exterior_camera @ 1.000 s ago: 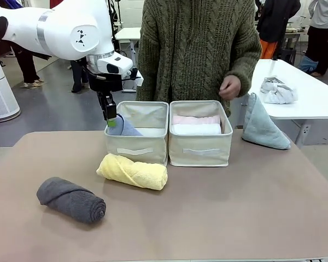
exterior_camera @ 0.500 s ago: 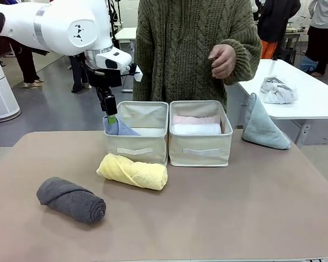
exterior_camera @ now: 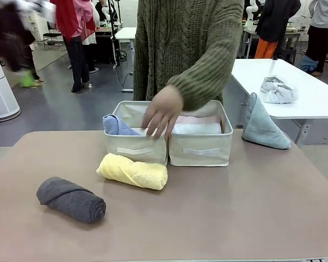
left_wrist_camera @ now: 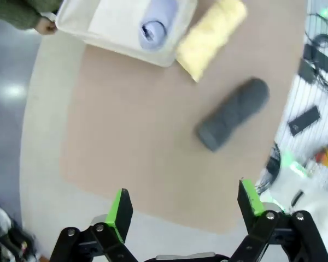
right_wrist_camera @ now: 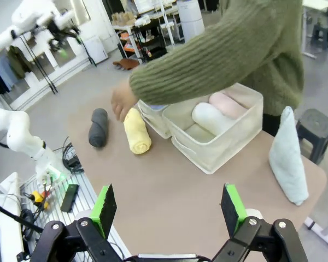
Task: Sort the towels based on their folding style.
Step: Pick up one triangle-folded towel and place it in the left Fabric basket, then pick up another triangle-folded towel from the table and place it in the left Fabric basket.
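From the front, a person's hand (exterior_camera: 163, 112) reaches over the bins. The light blue towel (exterior_camera: 116, 125) sits in the left bin (exterior_camera: 135, 148), and the white towel (exterior_camera: 195, 129) and pink towel (exterior_camera: 208, 119) lie in the right bin (exterior_camera: 201, 152). The yellow towel (exterior_camera: 134, 172) and dark grey towel (exterior_camera: 71, 199) lie on the bench (exterior_camera: 235, 207), and the grey-green towel (exterior_camera: 262, 128) stands at its right edge. In the left wrist view, the left end effector (left_wrist_camera: 186, 204) hangs spread and empty above the bench. In the right wrist view, the right end effector (right_wrist_camera: 168, 208) is also spread, holding nothing.
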`<state>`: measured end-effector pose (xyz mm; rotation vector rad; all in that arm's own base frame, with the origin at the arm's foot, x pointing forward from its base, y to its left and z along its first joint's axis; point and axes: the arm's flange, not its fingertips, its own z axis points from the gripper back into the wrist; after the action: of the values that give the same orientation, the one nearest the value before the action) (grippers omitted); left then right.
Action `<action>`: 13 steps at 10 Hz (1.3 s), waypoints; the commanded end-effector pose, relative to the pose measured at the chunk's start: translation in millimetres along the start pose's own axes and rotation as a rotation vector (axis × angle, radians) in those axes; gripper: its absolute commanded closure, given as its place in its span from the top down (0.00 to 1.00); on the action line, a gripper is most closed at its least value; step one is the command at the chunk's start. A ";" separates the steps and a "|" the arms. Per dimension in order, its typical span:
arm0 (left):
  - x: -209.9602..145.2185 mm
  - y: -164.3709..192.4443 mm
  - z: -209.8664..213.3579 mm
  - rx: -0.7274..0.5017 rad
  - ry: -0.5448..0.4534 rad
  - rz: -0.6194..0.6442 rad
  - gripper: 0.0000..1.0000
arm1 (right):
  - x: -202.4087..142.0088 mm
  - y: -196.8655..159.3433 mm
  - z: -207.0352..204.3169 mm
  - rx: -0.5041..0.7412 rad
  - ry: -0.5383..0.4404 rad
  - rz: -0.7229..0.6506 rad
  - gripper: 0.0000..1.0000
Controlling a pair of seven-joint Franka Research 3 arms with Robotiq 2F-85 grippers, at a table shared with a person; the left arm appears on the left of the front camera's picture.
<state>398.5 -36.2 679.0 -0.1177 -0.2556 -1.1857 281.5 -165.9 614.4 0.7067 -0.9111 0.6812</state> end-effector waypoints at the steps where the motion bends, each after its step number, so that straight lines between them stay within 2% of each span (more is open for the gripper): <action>1: -75.1 -3.7 11.9 -0.062 -0.140 0.044 0.91 | 0.1 -0.4 -1.8 0.016 -0.024 0.013 1.00; 2: -104.2 -5.5 13.6 -0.067 -0.199 0.079 0.91 | 0.1 -0.4 -1.8 0.016 -0.024 0.013 1.00; 4: -137.7 -0.8 13.7 -0.073 -0.274 0.135 0.91 | 0.1 -0.4 -1.8 0.016 -0.024 0.013 1.00; 5: -142.8 -0.3 12.8 -0.049 -0.274 0.161 0.91 | 0.1 -0.4 -1.8 0.016 -0.024 0.013 1.00; 6: -147.7 -5.0 24.4 -0.075 -0.228 0.122 0.91 | 0.1 -0.4 -1.8 0.016 -0.024 0.013 1.00; 13: -147.7 -5.0 24.4 -0.075 -0.228 0.122 0.91 | 0.1 -0.4 -1.8 0.016 -0.024 0.013 1.00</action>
<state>341.1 98.7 663.7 -0.3341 -0.4063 -1.0492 281.2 -165.8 614.5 0.7083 -0.9095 0.6824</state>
